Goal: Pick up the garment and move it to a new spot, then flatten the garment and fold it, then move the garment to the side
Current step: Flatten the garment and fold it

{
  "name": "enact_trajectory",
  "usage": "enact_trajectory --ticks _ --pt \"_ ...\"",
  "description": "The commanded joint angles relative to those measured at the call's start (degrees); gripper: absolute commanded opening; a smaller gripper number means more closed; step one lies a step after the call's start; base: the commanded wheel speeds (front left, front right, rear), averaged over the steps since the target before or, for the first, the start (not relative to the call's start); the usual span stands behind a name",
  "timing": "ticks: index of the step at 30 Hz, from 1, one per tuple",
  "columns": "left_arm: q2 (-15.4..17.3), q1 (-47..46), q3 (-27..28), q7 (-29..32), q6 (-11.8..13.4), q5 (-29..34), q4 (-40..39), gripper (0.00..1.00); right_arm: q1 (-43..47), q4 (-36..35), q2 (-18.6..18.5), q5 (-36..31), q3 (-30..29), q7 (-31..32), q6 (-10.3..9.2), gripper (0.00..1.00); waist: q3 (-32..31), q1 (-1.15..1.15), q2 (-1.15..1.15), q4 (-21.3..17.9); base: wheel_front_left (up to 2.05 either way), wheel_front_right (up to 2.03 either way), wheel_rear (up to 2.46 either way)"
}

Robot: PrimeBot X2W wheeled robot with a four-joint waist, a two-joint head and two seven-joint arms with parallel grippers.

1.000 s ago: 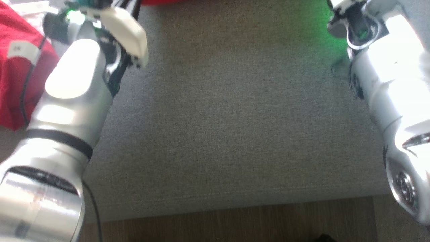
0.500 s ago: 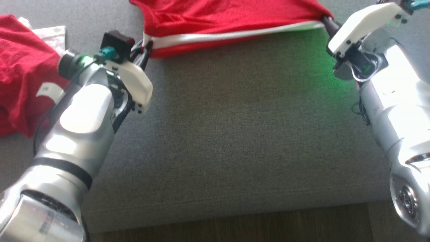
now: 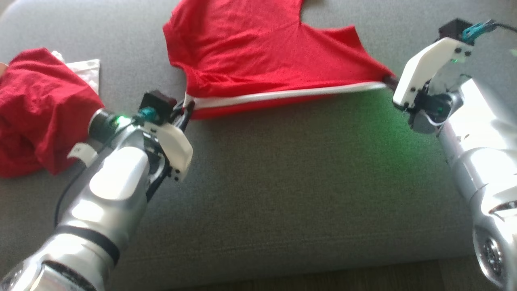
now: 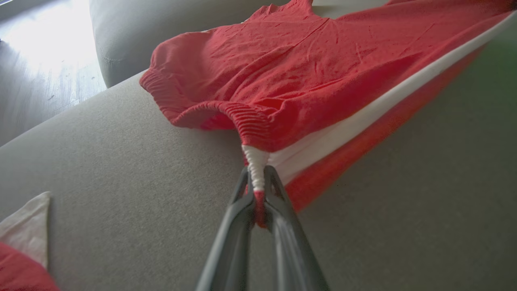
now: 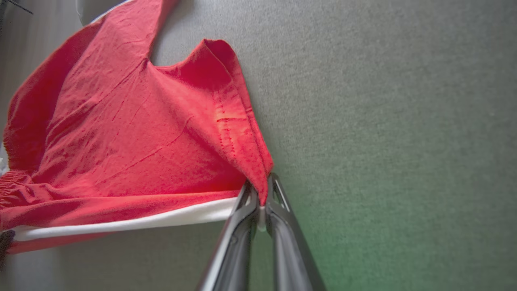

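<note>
The garment is red with a white stripe along its near edge, stretched flat over the grey sofa cushion. My left gripper is shut on the garment's left corner, where a ribbed waistband bunches between the fingers. My right gripper is shut on the right corner. The white-striped edge runs taut between both grippers. In the left wrist view the garment spreads away from the fingertips; in the right wrist view the garment lies to the left.
A second red cloth lies crumpled at the cushion's left end, with a white piece tucked behind it. The wooden floor shows below the cushion's front edge. Bare grey cushion spans the area between my arms.
The head view has tilted up, bringing the garment and both grippers into sight. The garment's taut striped edge sits nearer than half a second ago, with more red fabric showing behind it.
</note>
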Motion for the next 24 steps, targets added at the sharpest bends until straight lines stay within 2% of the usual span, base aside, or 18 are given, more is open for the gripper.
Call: enact_trajectory --ticks 1,8,14,20,24 --pt "3.44 -0.04 2.15 -0.66 1.23 0.08 -1.33 0.00 0.85 -1.35 -1.00 -0.67 1.28 0.79 -0.04 0.00 -1.77 0.00 0.00 0.32 0.00 0.00 0.00" --pt "3.37 7.13 2.84 -0.67 2.00 -0.29 -5.68 0.00 4.96 -3.67 -1.52 -0.67 4.78 5.77 -0.04 0.00 -5.46 0.00 0.00 0.96 0.00 0.00 0.00" --pt "3.89 13.78 3.05 -0.67 2.51 -0.34 -9.69 0.00 11.54 -10.76 -3.42 1.83 9.57 13.34 -0.04 0.00 -8.83 0.00 0.00 1.33 0.00 0.00 0.00" --pt "4.54 19.40 2.79 -0.67 2.71 -0.47 -13.23 0.00 20.06 -22.90 -8.57 6.41 15.39 22.57 -0.04 0.00 -11.94 0.00 0.00 1.32 0.00 0.00 0.00" --pt "4.84 22.91 2.28 -0.67 2.91 -0.65 -15.33 0.00 25.43 -30.55 -13.13 8.94 16.98 26.88 -0.04 0.00 -14.20 0.00 0.00 1.27 0.00 0.00 0.00"
